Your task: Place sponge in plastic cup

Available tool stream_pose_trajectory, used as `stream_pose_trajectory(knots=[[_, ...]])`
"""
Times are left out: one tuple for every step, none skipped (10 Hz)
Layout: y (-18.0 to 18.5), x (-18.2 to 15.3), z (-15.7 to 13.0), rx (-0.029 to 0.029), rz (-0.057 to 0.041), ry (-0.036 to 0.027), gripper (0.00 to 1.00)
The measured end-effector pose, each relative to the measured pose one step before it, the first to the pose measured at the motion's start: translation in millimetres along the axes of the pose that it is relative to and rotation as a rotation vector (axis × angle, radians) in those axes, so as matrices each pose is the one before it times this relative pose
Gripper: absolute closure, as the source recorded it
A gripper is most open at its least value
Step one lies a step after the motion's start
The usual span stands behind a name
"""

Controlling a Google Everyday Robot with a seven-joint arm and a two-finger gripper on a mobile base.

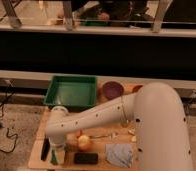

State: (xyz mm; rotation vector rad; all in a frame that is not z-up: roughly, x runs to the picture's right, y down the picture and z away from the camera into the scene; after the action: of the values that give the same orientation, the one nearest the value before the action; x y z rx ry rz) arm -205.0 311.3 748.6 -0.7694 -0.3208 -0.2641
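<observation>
Hand (55, 150) wide open at the surface's (37, 156) 7 o'clock corner, sponge (54, 156) directly beneath, ungripped.

White arm bent low at left; gripper (55, 152) pointing down, jaws spread wide.

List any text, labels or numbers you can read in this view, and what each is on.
None: no readable text shows anywhere.
The green tray, purple bowl, blue cloth and dark block show no markings.
The gripper, low at the table's front left, is unmarked too.
</observation>
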Motion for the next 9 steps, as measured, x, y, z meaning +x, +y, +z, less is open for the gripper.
stream_pose_trajectory(knots=[[0.09, 0.14, 0.15, -0.00151, -0.00182, -0.00144, 0.20], [0.66, -0.17, 0.56, -0.00423, -0.00452, -0.00258, 0.20], [0.57, -0.61, 0.49, -0.00423, -0.00670, -0.00246, 0.20], [-0.07, -0.02, -0.10, -0.00023, -0.00046, -0.00001, 0.20], [0.27, 0.24, 0.43, -0.00141, -0.00030, -0.00013, 0.25], [-0.09, -0.05, -0.12, -0.00034, -0.00069, -0.00053, 0.36], [-0.13, 0.17, -0.06, 0.00059, -0.00165, 0.00010, 0.48], [0.24, 0.03, 0.04, 0.00013, -0.00142, 0.00024, 0.60], [0.23, -0.25, -0.01, -0.00002, -0.00115, -0.00018, 0.64]])
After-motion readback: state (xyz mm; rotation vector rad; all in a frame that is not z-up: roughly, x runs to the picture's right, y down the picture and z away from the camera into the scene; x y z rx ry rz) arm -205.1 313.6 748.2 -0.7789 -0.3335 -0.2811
